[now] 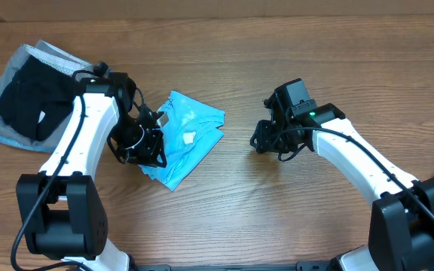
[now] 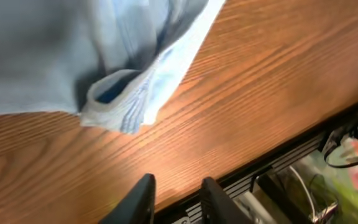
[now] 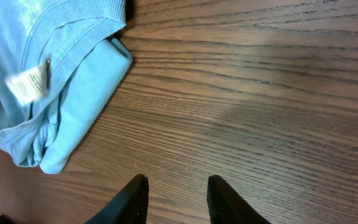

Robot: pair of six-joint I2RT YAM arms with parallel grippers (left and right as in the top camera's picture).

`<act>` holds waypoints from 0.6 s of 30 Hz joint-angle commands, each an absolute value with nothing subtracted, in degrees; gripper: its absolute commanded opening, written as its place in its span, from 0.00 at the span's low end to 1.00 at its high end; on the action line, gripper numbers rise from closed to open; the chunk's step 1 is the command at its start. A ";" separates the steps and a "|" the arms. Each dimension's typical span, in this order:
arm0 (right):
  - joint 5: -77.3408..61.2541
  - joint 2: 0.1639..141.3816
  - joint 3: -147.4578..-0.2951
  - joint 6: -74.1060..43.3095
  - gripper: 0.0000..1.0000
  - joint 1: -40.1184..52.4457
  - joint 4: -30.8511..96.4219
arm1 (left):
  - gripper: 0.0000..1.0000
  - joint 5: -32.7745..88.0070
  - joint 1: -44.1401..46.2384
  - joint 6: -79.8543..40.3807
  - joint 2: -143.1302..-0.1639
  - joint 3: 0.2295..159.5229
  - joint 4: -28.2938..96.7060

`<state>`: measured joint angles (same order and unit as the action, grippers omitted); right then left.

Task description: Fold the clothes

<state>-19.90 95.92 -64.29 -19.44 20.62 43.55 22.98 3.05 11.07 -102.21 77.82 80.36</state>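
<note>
My left gripper [image 2: 178, 182] hangs slightly parted, seemingly empty, beside the blue T-shirt [image 1: 198, 120]; right gripper [image 3: 178, 180] parted, empty. I'd pinch its edge squarely before folding

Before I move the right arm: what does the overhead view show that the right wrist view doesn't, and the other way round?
Overhead only: the black garment lying on a grey garment at the far left, and the left arm reaching to the left edge of the light-blue T-shirt. Right wrist only: the ribbed collar up close, and the right fingers apart over bare wood, holding nothing. Both: that folded T-shirt, its white neck label and the wooden table.
</note>
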 commanded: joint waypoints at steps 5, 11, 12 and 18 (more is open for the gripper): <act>-18.87 94.67 -64.55 -19.03 0.35 20.64 43.24 | 0.27 20.93 7.57 10.02 -101.86 75.57 79.81; -18.90 94.67 -64.55 -19.03 0.36 20.64 43.38 | 0.21 5.28 5.41 -0.64 -101.86 75.57 71.33; -18.90 94.67 -64.55 -19.05 0.36 20.64 43.35 | 0.11 4.89 4.73 -0.69 -101.89 75.35 68.55; -18.90 94.67 -64.55 -19.03 0.35 20.64 43.66 | 0.04 11.68 4.49 -0.12 -101.89 70.17 60.80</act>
